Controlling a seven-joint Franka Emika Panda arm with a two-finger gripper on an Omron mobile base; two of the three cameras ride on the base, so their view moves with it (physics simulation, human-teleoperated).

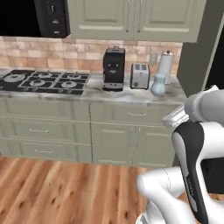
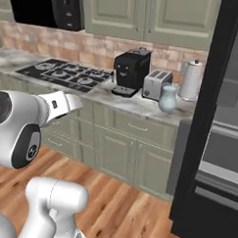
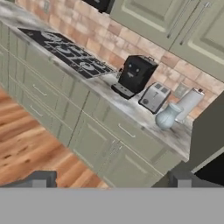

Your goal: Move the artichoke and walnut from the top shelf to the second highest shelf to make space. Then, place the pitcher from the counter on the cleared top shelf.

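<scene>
So the gripper (image 3: pixel 111 179) is spread wide with nothing in it, tips poking up along the bottom of the hand view. The pitcher (image 1: pixel 159 84) sits on the counter (image 1: pixel 127 95), right of center, just beside the toaster (image 1: pixel 140 75) and paper-towel roll (image 1: pixel 165 65).

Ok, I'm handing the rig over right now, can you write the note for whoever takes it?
Gripper: jaws wide open, nothing held, up in the air and aimed at the counter.
Pitcher: upright on the counter's right end, in front of the paper-towel roll, right of the toaster and coffee machine.
Fridge: right of the counter, door open, grey shelves just visible; artichoke and walnut can't be made out.
Done: nothing confirmed.
Left: move artichoke and walnut down one shelf, then put the pitcher on the top shelf.
</scene>
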